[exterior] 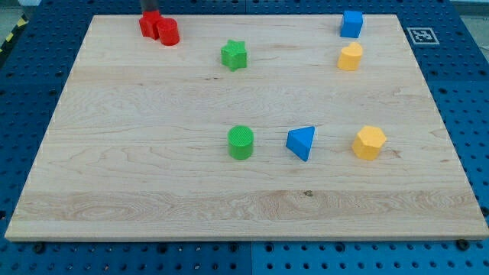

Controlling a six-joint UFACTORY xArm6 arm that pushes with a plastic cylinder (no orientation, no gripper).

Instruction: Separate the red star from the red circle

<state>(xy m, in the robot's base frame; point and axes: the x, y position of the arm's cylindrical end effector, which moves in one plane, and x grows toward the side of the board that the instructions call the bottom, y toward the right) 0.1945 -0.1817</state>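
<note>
The red star (149, 24) and the red circle (168, 32) sit touching each other near the top left edge of the wooden board (137, 153). The star is on the left, the circle on its right and slightly lower. My tip (150, 12) shows as a dark rod at the view's top edge, right behind the red star, at or against its far side.
A green star (234, 55) lies right of the red pair. A blue cube (351, 24) and a yellow block (350, 57) are at the top right. A green cylinder (241, 142), a blue triangle (301, 142) and a yellow hexagon (369, 142) stand in a row lower down.
</note>
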